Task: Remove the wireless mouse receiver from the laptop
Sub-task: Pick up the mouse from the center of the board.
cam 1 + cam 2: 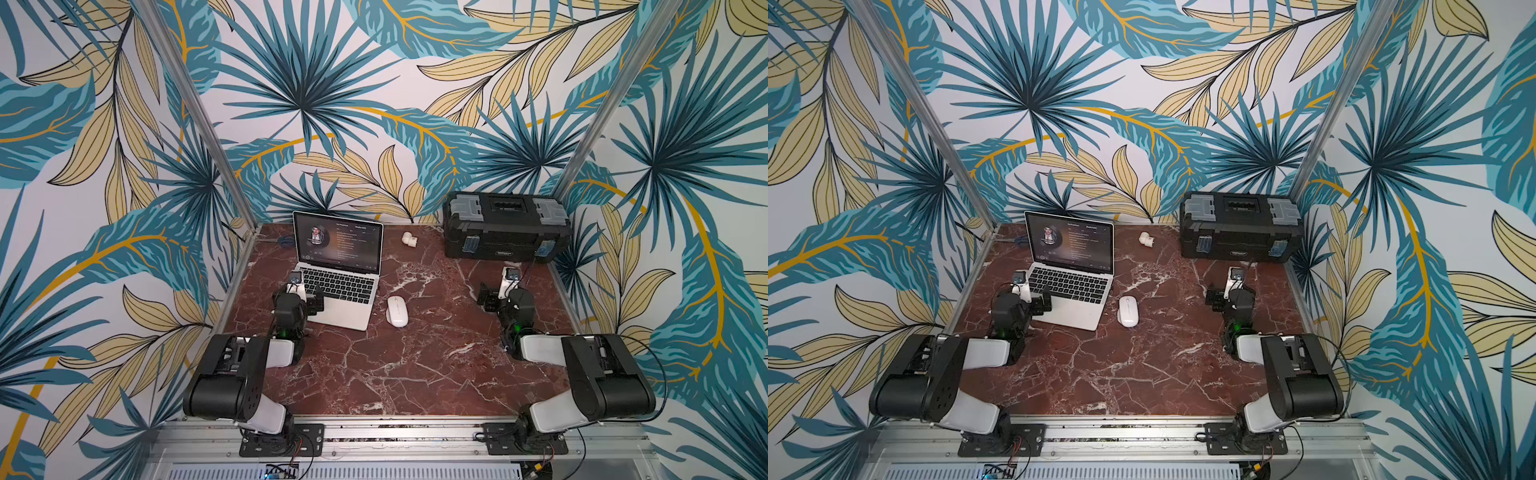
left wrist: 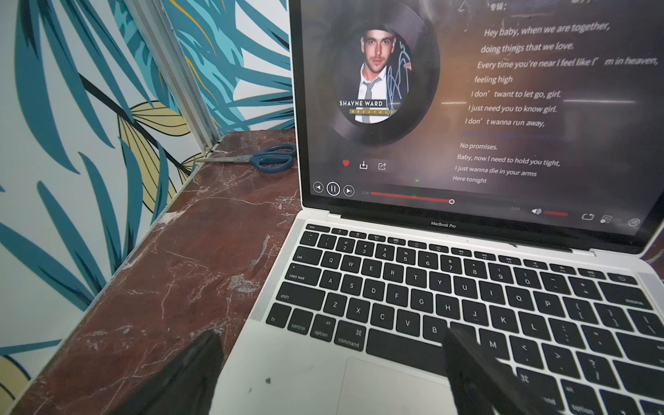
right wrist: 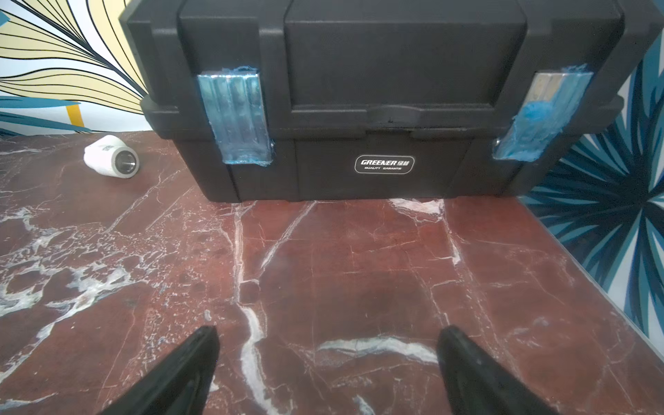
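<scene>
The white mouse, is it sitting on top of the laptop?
No, the white mouse lies on the marble table, beside the laptop and not touching it.

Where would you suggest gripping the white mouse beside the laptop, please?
Grip the white mouse across its long flanks at mid-length, coming straight down from above. It lies flat on the marble table, long axis pointing away from the arms' bases, so its narrower width likely suits the jaws.

Soft, even light, faint shadows. Pale glare hazes the laptop screen; the left pincer blurs close to its lens; top views bow at the edges.
</scene>
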Motion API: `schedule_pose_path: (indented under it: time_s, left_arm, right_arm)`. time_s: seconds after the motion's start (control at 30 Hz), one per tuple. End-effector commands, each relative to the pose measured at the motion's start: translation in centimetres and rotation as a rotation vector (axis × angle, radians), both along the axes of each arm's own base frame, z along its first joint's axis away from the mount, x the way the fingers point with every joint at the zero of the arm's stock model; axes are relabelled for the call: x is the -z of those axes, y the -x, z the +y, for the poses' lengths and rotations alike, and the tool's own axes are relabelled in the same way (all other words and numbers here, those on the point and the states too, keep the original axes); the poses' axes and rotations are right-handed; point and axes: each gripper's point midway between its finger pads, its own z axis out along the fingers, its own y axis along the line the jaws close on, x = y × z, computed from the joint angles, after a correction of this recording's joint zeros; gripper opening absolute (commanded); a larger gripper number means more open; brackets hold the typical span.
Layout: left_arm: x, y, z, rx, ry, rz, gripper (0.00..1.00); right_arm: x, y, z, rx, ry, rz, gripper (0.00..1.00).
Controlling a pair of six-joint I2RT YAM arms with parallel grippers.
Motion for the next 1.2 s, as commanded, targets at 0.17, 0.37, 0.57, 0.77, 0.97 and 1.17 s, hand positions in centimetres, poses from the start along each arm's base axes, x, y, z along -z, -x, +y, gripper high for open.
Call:
schedule_pose_path:
  time_s: [0.17, 0.37, 0.57, 0.77, 0.97, 1.17]
  left_arm:
    - [-0.6, -1.1, -1.4, 0.074, -0.026, 0.010, 1.00]
    - [-0.6, -1.1, -1.3, 0.073, -0.026, 0.010, 1.00]
    - [-6.8, 1.1, -4.5, 0.107, -0.098, -0.041, 1.00]
    - [-9.4, 5.3, -11.5, 0.378, 0.223, 0.006, 0.97]
    - [-7.3, 7.5, -12.3, 0.402, 0.286, 0.011, 0.95]
    - [-6.1, 7.2, -12.6, 0.404, 0.300, 0.043, 0.95]
  right_arm:
    - [0.2, 0.1, -0.1, 0.000, -0.015, 0.007, 1.00]
    - [0.2, 0.2, 0.0, -0.004, -0.016, 0.006, 1.00]
    - [-5.4, 1.0, 7.1, -0.207, -0.017, 0.183, 1.00]
    - [-2.2, 4.4, 17.4, -0.400, -0.304, 0.402, 1.00]
    - [0.2, 5.2, 25.5, -0.506, -0.287, 0.630, 1.00]
    - [3.3, 4.7, 29.5, -0.504, -0.215, 0.748, 1.00]
